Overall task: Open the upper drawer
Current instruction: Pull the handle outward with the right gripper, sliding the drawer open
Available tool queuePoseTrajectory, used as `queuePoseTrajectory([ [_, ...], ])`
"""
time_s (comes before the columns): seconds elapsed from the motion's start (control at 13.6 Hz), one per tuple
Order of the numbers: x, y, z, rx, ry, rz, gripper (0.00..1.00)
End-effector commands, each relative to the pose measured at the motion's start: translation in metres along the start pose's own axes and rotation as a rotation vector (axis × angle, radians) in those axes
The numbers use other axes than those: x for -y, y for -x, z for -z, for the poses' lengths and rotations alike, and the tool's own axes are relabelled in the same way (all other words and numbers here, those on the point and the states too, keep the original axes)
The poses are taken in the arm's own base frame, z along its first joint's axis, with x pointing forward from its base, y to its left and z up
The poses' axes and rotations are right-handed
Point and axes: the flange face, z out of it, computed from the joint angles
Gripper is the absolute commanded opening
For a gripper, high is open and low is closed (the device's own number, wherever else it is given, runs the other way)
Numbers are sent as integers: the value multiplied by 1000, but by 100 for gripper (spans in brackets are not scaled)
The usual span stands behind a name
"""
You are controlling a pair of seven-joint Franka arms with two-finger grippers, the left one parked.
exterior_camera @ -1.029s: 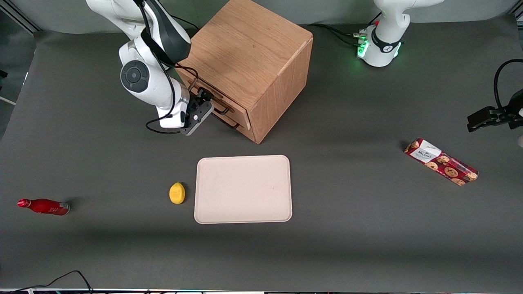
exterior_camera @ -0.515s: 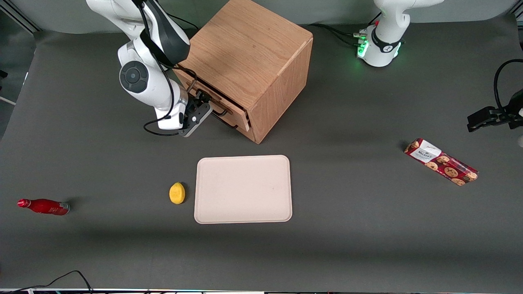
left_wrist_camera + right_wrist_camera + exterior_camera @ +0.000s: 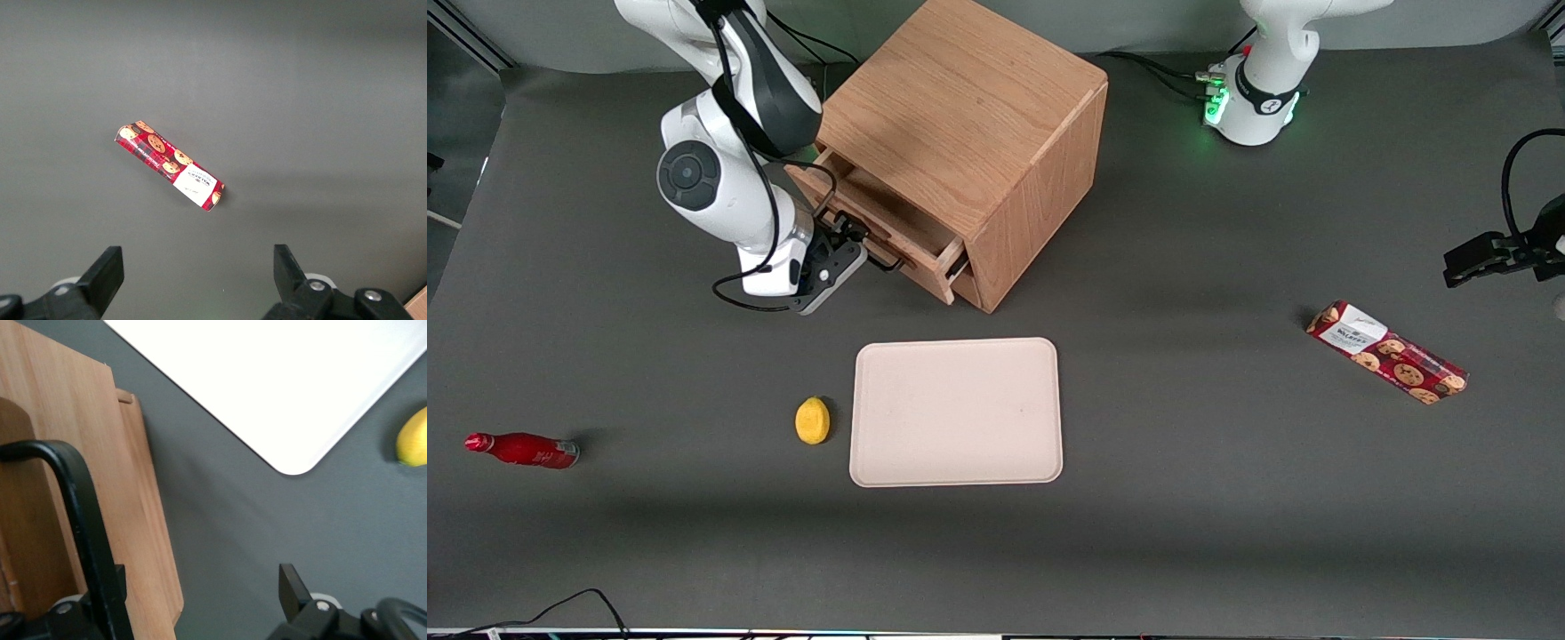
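Midway through pulling the wide light-oak upper drawer [image 3: 876,218], now part way out of the oak box cabinet [image 3: 969,116]. Black two-finger gripper [image 3: 843,247] at the thin black bar handle [image 3: 79,510], fingers spread open, one seemingly hooked on the bar. Next: pull straight out, slowly.

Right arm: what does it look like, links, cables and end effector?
The right arm has glossy white rounded links, a black upper cover and a dark grey round joint cap. Loose black cables loop alongside. Its end effector, at the upper drawer handle, is black on a grey mount.
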Motion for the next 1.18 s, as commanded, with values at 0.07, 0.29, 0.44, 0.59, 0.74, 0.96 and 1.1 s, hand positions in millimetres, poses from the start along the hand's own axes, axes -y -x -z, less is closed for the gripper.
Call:
queuePoseTrajectory([
  [0.07,-28,-3,7,-17,16,-6,100],
  [0.29,-45,-3,6,-9,36,-9,100],
  [0.44,-63,-4,10,-10,55,-16,100],
  [0.59,-74,-7,9,-14,51,-22,100],
  [0.74,-92,-8,13,-20,65,-35,100],
  [0.96,-114,-9,24,-45,71,-65,100],
  [1.1,-129,-7,31,-58,78,-86,100],
])
